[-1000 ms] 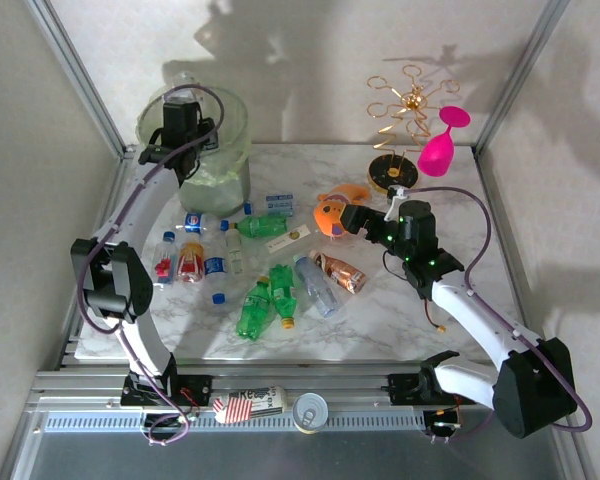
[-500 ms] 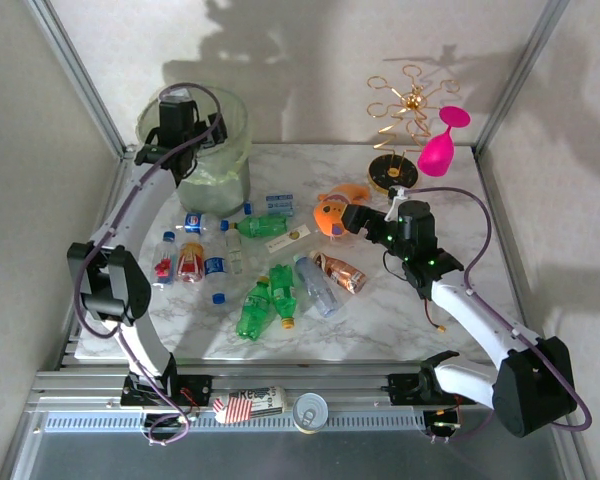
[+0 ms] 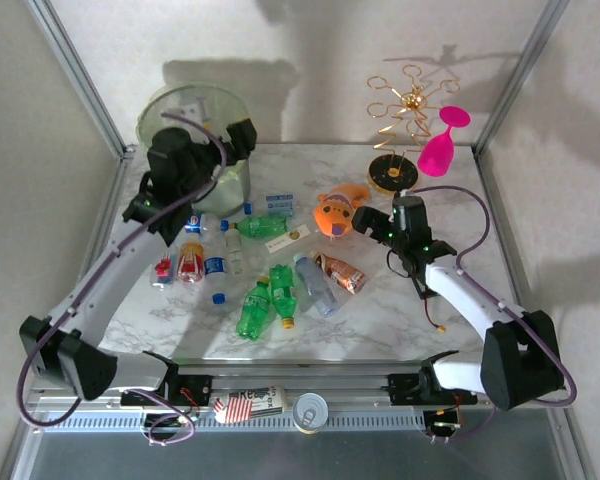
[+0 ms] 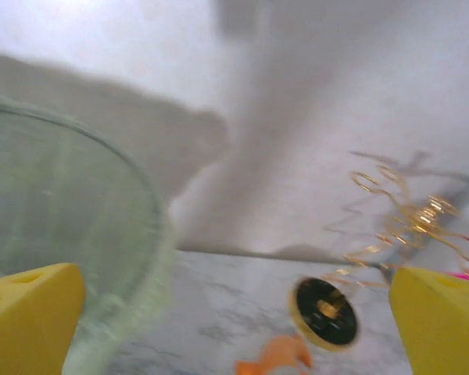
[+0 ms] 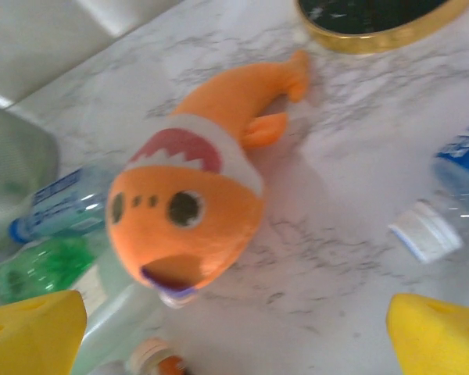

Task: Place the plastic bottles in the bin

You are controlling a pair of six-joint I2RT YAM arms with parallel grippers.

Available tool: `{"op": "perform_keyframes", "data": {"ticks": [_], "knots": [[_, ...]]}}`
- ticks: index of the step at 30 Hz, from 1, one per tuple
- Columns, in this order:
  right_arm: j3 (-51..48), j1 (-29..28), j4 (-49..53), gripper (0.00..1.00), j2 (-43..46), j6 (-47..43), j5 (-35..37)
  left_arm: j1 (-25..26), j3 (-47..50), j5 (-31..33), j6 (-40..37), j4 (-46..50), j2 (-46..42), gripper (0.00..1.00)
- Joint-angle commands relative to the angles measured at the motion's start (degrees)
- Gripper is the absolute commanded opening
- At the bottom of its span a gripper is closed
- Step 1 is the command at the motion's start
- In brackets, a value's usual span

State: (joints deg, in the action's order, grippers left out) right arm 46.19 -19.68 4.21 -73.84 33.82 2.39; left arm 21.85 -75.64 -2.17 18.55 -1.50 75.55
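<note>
Bottles [image 3: 281, 287] lie scattered on tabletop [image 3: 380, 320], left of centre, near bin [image 3: 232, 178] at far-left corner. Left tool [image 4: 234, 324] spread wide, empty, just beside bin rim. Right tool [image 5: 234, 336] spread wide, empty, hovering at fish [image 5: 191, 199]. Risks: right tool could close on fish instead of neighbouring bottle; left arm could knock bin and tip it.

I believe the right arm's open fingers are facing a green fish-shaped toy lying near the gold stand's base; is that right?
Not quite: the fish-shaped toy is orange, not green, as the right wrist view shows. Otherwise yes: the right arm's open fingers face it, and it lies near the gold stand's base.
</note>
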Motion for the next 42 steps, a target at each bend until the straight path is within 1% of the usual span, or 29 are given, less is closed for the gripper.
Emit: {"op": "perform_keyframes", "data": {"ticks": [1,4,7,12,14,16,19,21,27,34,38,42], "knots": [[2.7,2.4,4.1,0.99,-1.7,-0.3,4.8,2.2,8.0,-2.9,4.9,-10.8,-2.7,1.0],[2.4,5.0,4.4,0.99,-2.9,-0.2,6.7,5.1,15.8,-4.5,9.1,-19.2,-4.0,1.0],[2.1,8.4,3.9,0.99,-4.3,0.6,6.8,9.0,21.9,-5.7,12.2,-26.0,-2.8,1.0],[1.5,13.2,1.1,0.99,-6.8,1.7,6.3,16.4,27.6,-0.9,15.0,-30.3,0.9,1.0],[1.9,15.3,0.0,0.99,-8.5,2.1,5.7,18.4,29.2,0.2,16.3,-32.5,3.0,1.0],[2.5,16.9,-1.1,0.99,-10.3,2.5,4.8,19.4,29.6,1.2,17.8,-32.7,4.9,1.0],[3.8,18.9,-2.3,0.99,-13.1,3.3,3.0,19.6,30.1,2.2,20.7,-31.7,7.1,1.0],[4.3,19.8,-3.8,0.99,-14.8,4.0,2.0,19.5,30.5,2.8,21.1,-31.6,7.5,1.0],[5.4,22.1,-9.2,0.99,-20.0,7.4,-2.7,19.4,29.3,3.6,18.2,-28.3,7.6,1.0],[8.3,22.2,-11.9,0.99,-25.7,8.8,-4.0,19.4,30.4,5.1,17.6,-27.5,6.2,1.0],[10.4,22.2,-11.4,0.99,-28.8,9.3,-4.6,19.4,31.5,5.8,17.8,-27.2,5.0,1.0],[10.7,22.1,-11.6,0.97,-29.8,9.6,-4.8,19.4,33.1,7.4,18.0,-27.3,3.5,1.0]]}}
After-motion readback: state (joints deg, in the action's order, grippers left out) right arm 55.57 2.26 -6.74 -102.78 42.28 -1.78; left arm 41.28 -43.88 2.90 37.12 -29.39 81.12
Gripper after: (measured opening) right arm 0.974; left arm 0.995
